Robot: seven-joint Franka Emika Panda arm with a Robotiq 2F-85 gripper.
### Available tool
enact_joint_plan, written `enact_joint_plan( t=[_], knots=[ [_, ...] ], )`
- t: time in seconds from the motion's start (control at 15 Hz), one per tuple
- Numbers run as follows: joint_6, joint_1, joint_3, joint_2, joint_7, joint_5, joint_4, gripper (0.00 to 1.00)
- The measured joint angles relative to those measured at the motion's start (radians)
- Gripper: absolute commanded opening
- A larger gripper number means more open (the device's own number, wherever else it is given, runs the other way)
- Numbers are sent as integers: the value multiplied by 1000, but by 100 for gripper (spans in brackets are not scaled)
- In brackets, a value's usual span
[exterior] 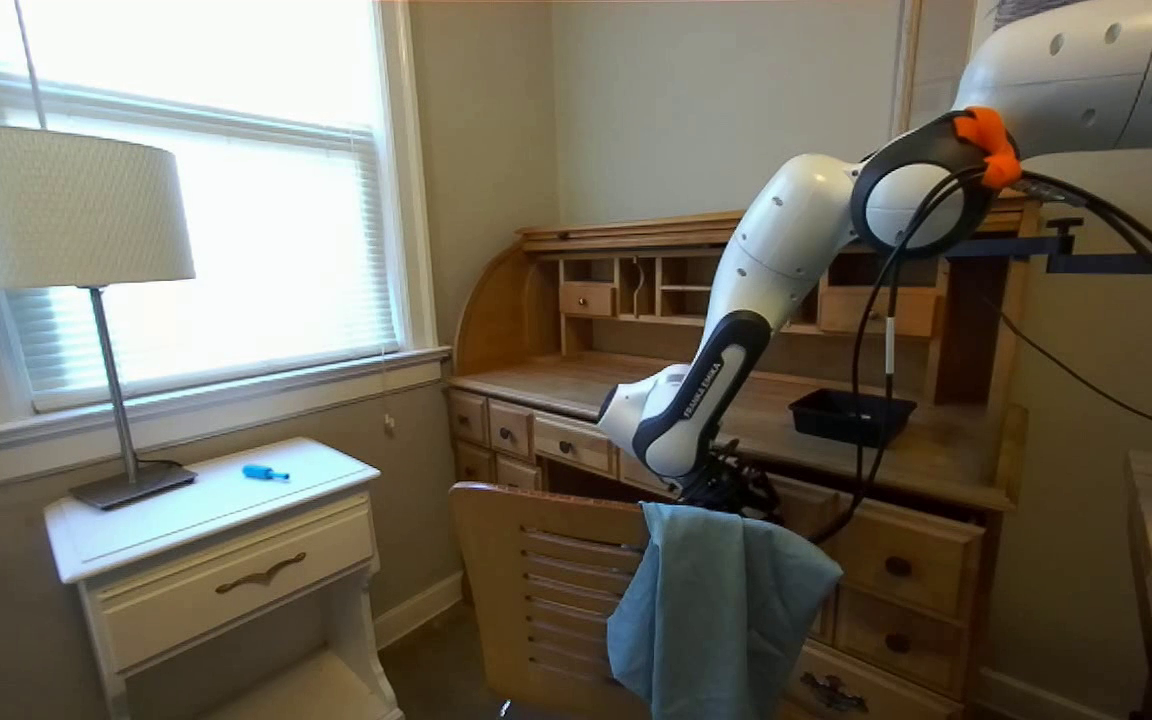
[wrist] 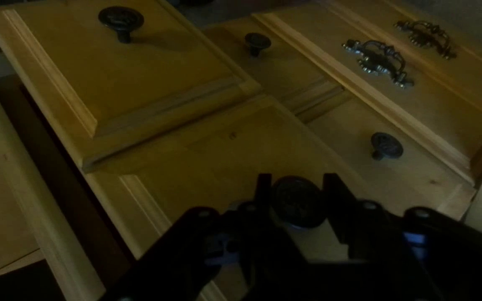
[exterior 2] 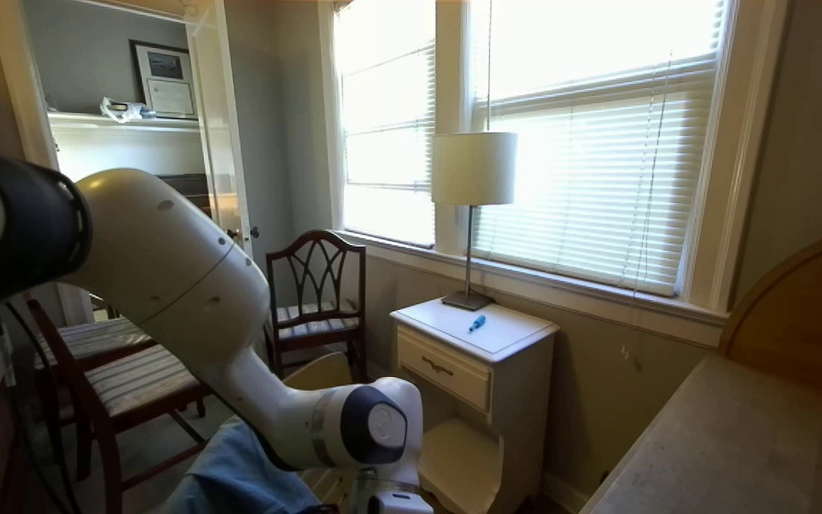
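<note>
The claw (wrist: 298, 190) stands fairly narrow, its two fingers (wrist: 263, 193) on either side of a round, dark knob (wrist: 298, 205); the gap roughly matches the knob's width, but whether they grip or merely flank it I cannot tell in the dim wrist view. The knob sits on a drawer front (wrist: 224, 146) under the edge of the wooden table (exterior: 576, 372), just left of a neighbouring drawer front (wrist: 140, 71).

A shallow hold on the knob's rounded rim could let the fingers slip off under load, and an off-centre claw could twist the knob. On the near side, a chair (exterior: 496, 590) draped with a blue cloth (exterior: 716, 610) partly hides the claw in an exterior view; a swing that way could snag the fabric. The hanging cable (exterior: 889, 345) passes before the black tray (exterior: 824, 424) on the table and, pulled sideways, might catch it.
</note>
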Motion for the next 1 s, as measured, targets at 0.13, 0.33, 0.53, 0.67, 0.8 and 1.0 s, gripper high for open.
enact_joint_plan(
  t=[0.13,0.33,0.53,0.67,0.8,1.0],
  knots=[
    [-12,6,11,0,0,1,6,10],
    [-18,2,18,0,0,3,11,10],
    [-21,1,23,-1,-10,3,13,10],
    [-23,5,25,-1,-25,2,13,10],
    [-28,14,29,-2,-36,1,13,10],
    [-39,36,46,-6,-39,2,12,10]
  ],
)
